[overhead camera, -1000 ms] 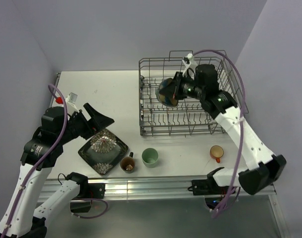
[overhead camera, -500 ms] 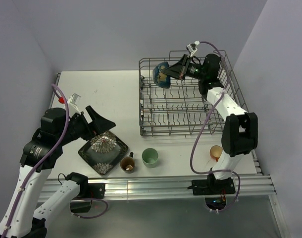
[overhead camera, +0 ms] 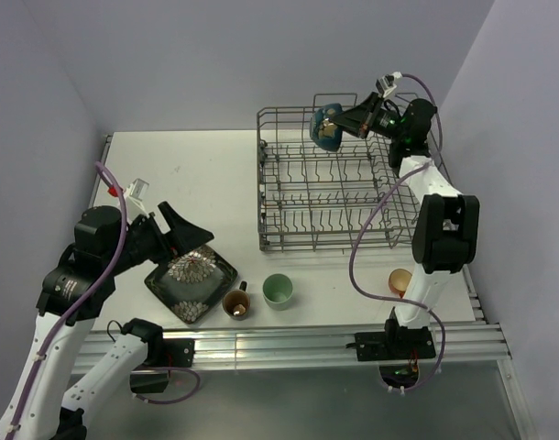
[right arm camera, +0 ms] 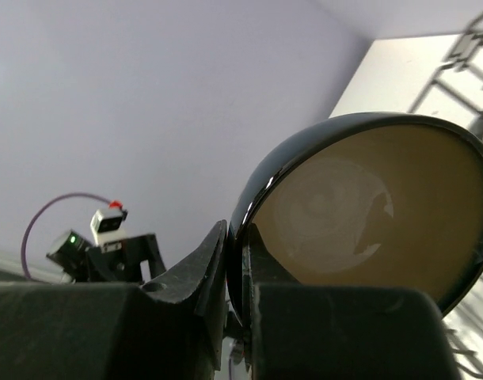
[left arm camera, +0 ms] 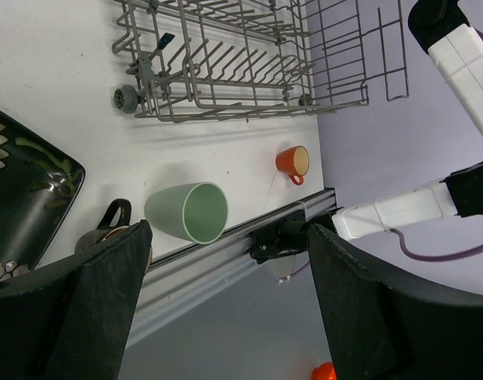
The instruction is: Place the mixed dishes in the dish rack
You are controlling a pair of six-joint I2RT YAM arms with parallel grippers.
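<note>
My right gripper (overhead camera: 342,121) is shut on the rim of the dark cream-lined bowl (overhead camera: 326,129), which hangs in the air over the back edge of the dish rack (overhead camera: 339,240). In the right wrist view the bowl (right arm camera: 376,214) is on edge, with its rim pinched between the fingers (right arm camera: 195,267). My left gripper (overhead camera: 184,229) stands open and empty high above the dark square plate (overhead camera: 190,284). In front of the rack stand the brown cup (overhead camera: 235,303), the pale green cup (overhead camera: 278,290) and the orange cup (overhead camera: 400,282). The left wrist view shows the green cup (left arm camera: 190,212) and the orange cup (left arm camera: 294,161).
The rack's wire handles and upright tines (left arm camera: 226,63) rise at the table's right half. The aluminium rail (overhead camera: 279,344) runs along the table's near edge. Walls close in at the left, the back and the right.
The right arm has carried the bowl from the middle of the rack to its back edge and then to the right. The left gripper has drifted slightly toward the plate, still open.
</note>
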